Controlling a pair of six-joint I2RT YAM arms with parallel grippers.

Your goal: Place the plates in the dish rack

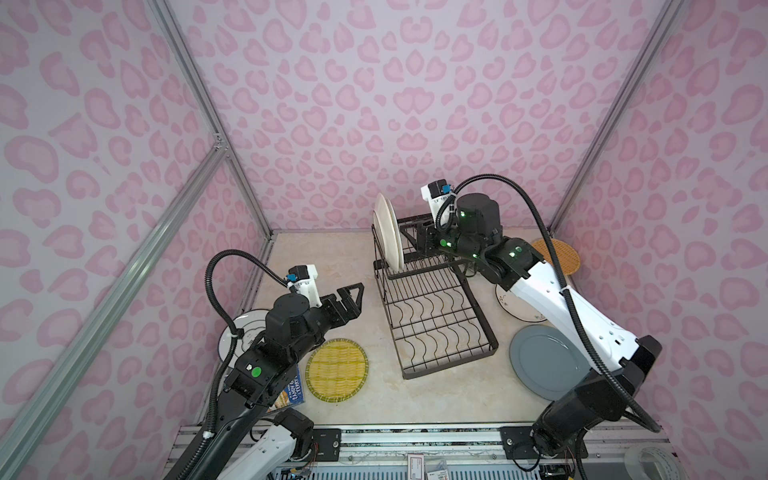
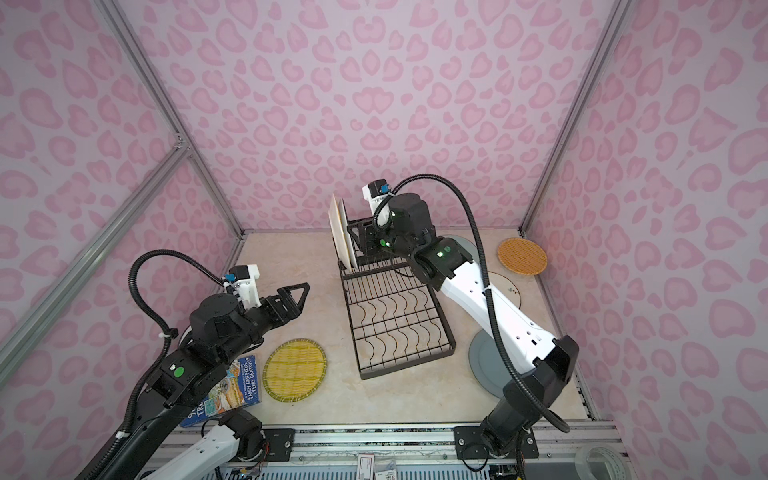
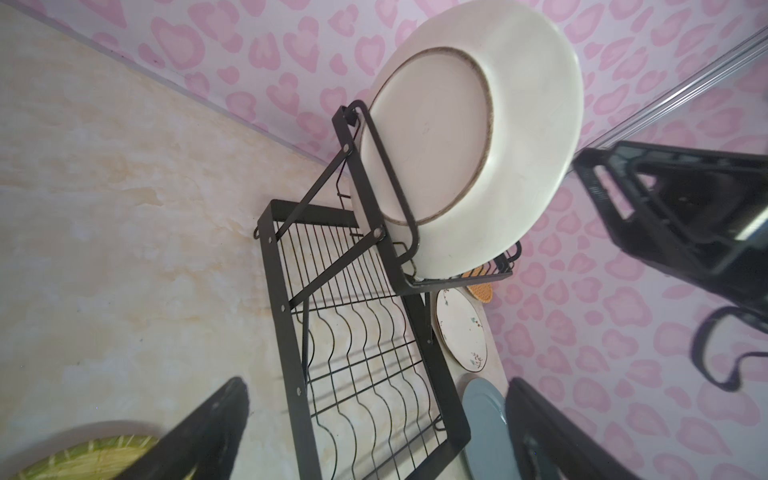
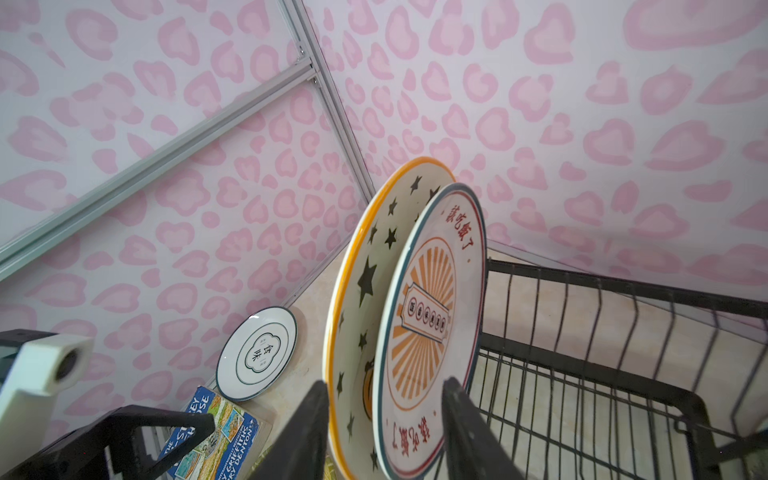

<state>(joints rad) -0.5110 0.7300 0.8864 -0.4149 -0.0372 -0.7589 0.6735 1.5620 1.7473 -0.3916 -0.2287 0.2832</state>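
The black wire dish rack [image 1: 436, 328] [image 2: 395, 328] stands mid-table. Two plates [image 1: 388, 237] [image 2: 341, 232] stand on edge in its raised tier: a star-printed one [image 4: 357, 291] and a sunburst one [image 4: 432, 307]. My right gripper [image 4: 382, 415] is open, its fingers just to the right of both plates. My left gripper [image 1: 355, 299] [image 3: 374, 415] hovers open and empty left of the rack. Flat on the table lie a yellow woven plate [image 1: 337, 370], an orange woven plate [image 1: 561, 255], a grey-blue plate [image 1: 544, 361], a white flowered plate [image 3: 461, 328] and a dark-rimmed white plate [image 4: 257, 353].
A blue printed box [image 2: 232, 386] [image 4: 212, 432] lies at the front left, partly under my left arm. The right arm [image 1: 540, 291] crosses over the flowered plate. Pink patterned walls close in the table on three sides. The rack's long lower tray [image 3: 374, 374] holds nothing.
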